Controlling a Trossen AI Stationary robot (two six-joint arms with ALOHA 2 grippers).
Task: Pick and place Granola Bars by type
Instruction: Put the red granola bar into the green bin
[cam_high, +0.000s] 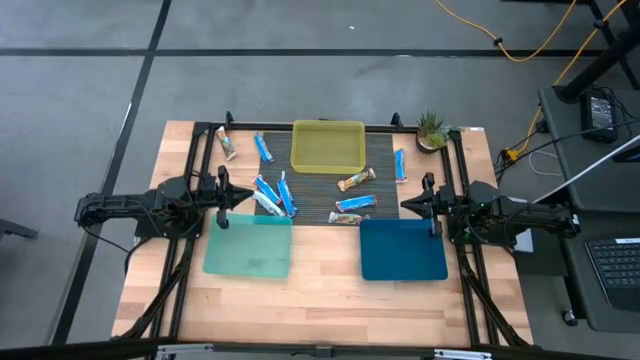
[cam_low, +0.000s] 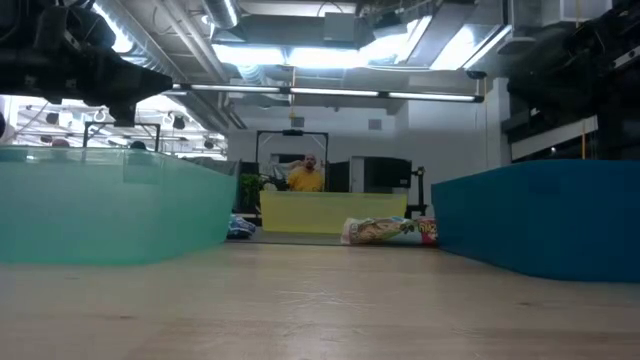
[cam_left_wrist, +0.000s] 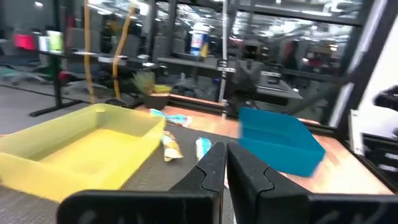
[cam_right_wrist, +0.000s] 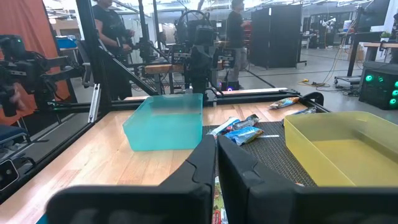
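Waiting at the edges of the surface, both arms sat drawn back, probably so the bars and bins between them stayed free to reach. The left pincer hovered with its fingers pressed nearly together, holding nothing; just ahead of it lay a cluster of blue bars, and beside it, toward the near edge, stood the pale teal bin. The right pincer faced it from the opposite side, likewise narrow and empty, with the dark blue bin just beside it. Ahead of that pincer a tan bar and a blue bar lay on the dark mat, near the yellow bin. All three bins looked empty, so the sorting seemed not yet begun. More bars lay farther out near the surface's far edge.
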